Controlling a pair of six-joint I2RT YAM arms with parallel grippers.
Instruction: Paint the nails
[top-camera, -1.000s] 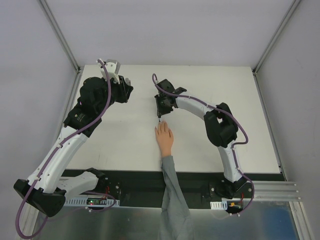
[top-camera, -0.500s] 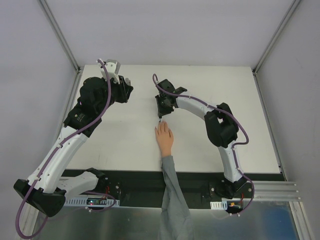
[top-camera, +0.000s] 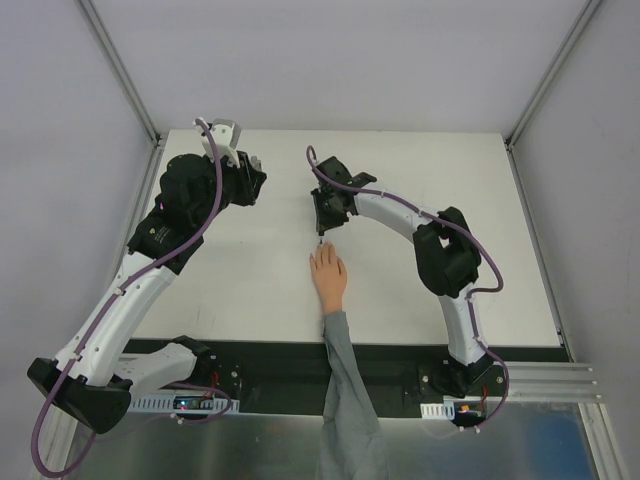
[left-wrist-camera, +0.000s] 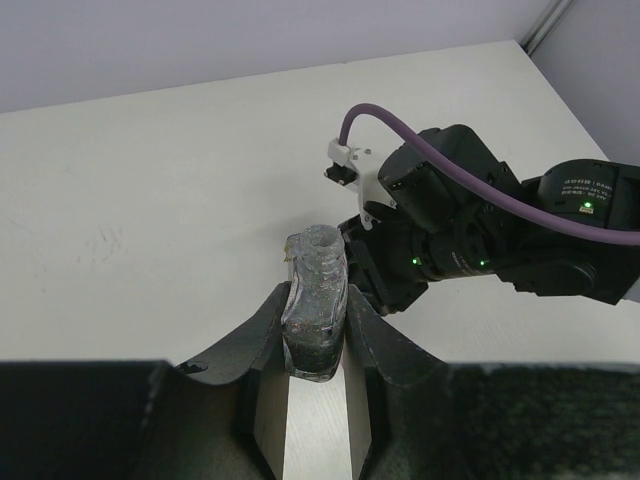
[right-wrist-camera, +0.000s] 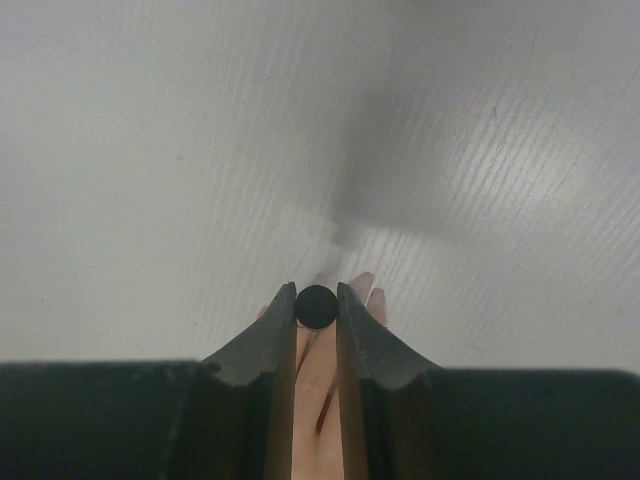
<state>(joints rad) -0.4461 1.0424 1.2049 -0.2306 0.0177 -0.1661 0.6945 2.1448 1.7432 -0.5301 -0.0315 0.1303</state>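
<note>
A small peach mannequin hand (top-camera: 328, 275) with a grey sleeve (top-camera: 345, 390) lies palm down mid-table, fingers pointing away from the bases. Its nails are too small to tell from the skin. My right gripper (top-camera: 321, 228) hangs just above the fingertips, shut on a black round brush cap (right-wrist-camera: 316, 307); the hand (right-wrist-camera: 322, 385) shows between and below the jaws in the right wrist view. My left gripper (top-camera: 240, 165) is at the far left, shut on a small dark glass bottle (left-wrist-camera: 315, 308), held open-mouth up.
The white table (top-camera: 250, 270) ends in a black front rail (top-camera: 260, 352). Grey enclosure walls stand on the left, right and far sides. In the left wrist view the right arm's black wrist (left-wrist-camera: 470, 235) with its purple cable (left-wrist-camera: 500, 195) sits just beyond the bottle.
</note>
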